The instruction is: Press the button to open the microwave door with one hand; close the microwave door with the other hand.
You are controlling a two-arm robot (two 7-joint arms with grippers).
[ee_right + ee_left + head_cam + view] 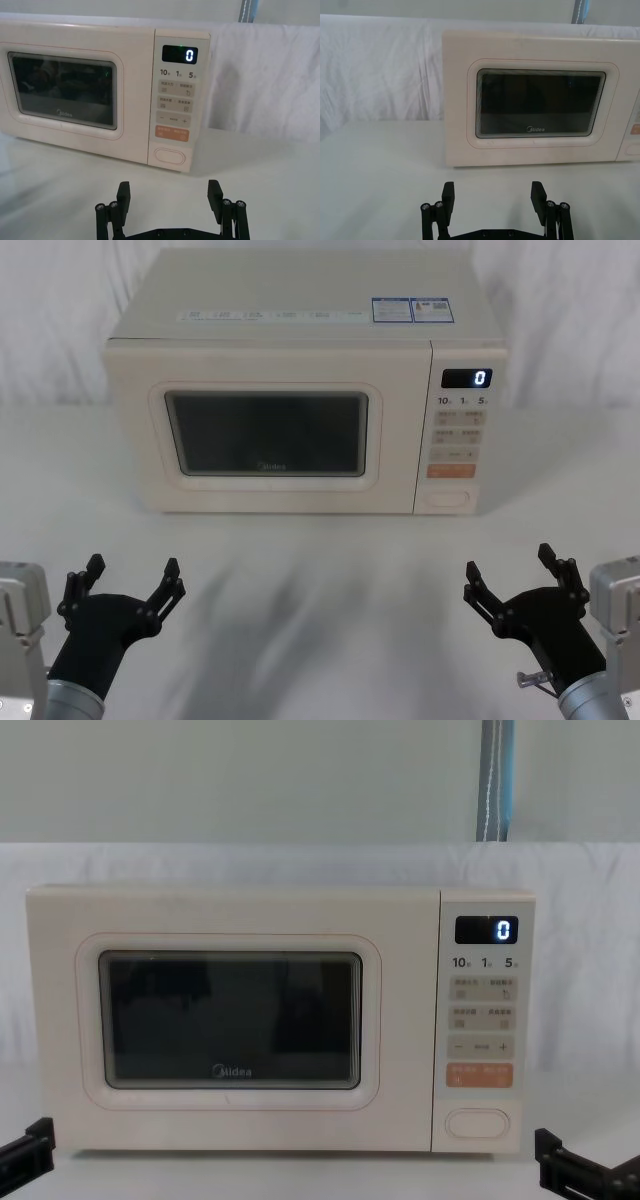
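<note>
Open table in front of the microwave, nothing in the way

The white table (pixel 320 580) lies bare between the microwave (pixel 300 390) and both grippers, so the way forward is free on either side. The left gripper (pixel 130 580) hangs with fingers spread, well short of the closed door (pixel 265 430); the right gripper (pixel 515 575), also spread, sits well short of the control panel, with open room up to the oval button (pixel 449 499) at its foot. Bare table runs along both flanks of the microwave; a white cloth backdrop (pixel 380 70) closes off the rear.
</note>
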